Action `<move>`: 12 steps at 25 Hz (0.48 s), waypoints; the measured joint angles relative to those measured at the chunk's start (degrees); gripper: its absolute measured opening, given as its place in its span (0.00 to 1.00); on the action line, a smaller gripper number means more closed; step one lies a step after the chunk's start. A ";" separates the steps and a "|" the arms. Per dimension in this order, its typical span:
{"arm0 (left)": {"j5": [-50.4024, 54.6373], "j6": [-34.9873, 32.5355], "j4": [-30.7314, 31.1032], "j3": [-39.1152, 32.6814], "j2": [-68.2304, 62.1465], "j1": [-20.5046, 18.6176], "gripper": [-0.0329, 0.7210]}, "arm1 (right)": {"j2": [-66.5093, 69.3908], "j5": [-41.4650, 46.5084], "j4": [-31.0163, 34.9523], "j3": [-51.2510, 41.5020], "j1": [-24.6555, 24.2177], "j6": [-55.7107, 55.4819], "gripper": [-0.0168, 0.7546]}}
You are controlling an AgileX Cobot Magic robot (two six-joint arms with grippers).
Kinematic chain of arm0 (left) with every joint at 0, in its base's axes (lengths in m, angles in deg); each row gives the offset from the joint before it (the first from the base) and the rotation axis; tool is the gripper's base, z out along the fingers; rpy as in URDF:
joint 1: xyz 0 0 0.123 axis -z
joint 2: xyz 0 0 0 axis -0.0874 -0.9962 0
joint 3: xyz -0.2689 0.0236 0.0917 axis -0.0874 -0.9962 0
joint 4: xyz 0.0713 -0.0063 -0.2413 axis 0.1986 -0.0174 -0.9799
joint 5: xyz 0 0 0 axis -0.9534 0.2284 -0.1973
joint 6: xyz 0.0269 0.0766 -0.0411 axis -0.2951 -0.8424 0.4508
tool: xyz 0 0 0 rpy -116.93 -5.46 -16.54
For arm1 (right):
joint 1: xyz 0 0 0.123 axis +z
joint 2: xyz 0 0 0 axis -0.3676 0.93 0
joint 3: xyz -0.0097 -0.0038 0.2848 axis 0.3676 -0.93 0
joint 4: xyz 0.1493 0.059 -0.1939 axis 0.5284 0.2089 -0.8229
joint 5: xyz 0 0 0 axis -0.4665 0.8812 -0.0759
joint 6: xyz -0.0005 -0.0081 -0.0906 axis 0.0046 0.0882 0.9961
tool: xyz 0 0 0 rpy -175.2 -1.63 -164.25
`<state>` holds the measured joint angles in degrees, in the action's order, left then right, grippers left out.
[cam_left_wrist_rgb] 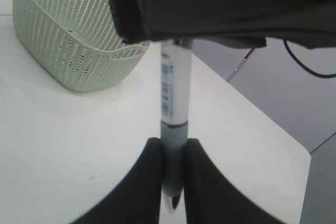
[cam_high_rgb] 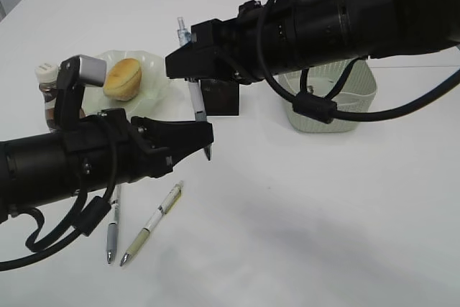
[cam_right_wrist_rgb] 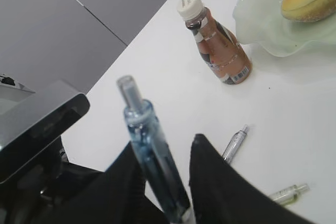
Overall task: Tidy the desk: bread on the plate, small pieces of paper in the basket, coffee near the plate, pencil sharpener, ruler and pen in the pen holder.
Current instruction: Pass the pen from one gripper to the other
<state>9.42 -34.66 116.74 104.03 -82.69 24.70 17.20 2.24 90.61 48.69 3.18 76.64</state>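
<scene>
Both arms meet mid-frame in the exterior view, sharing one pen (cam_high_rgb: 197, 103) held roughly upright just in front of the black pen holder (cam_high_rgb: 220, 96).

Left gripper (cam_left_wrist_rgb: 173, 182): fingers pinched on the pen's grey lower end; tip sticks out below them at bottom centre of the left wrist view.

Right gripper (cam_right_wrist_rgb: 167, 174): fingers on either side of the pen's clear blue upper barrel. They're just flanking it, not clamping.

Bread (cam_high_rgb: 122, 78) sits on the pale green plate (cam_high_rgb: 159, 77), upper left of the exterior view. Coffee bottle (cam_high_rgb: 48, 91) stands upright just left of the plate.

Two more pens lie on the table, lower left: a grey one (cam_high_rgb: 113, 229) and a white-and-olive one (cam_high_rgb: 152, 223).

Green basket (cam_high_rgb: 332, 95) is right of the pen holder.
</scene>
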 joint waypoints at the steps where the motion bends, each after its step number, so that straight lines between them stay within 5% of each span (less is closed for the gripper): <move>1: 0.00 0.11 0.15 0.00 0.00 0.00 0.12 | 0.00 0.09 0.00 0.00 0.00 0.00 0.30; 12: -0.10 1.14 0.27 0.00 0.00 0.00 0.12 | 0.00 -1.12 -1.50 0.00 -0.23 2.85 0.17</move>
<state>9.32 -33.53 117.01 104.03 -82.69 24.70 17.20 1.12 89.11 48.69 2.94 79.49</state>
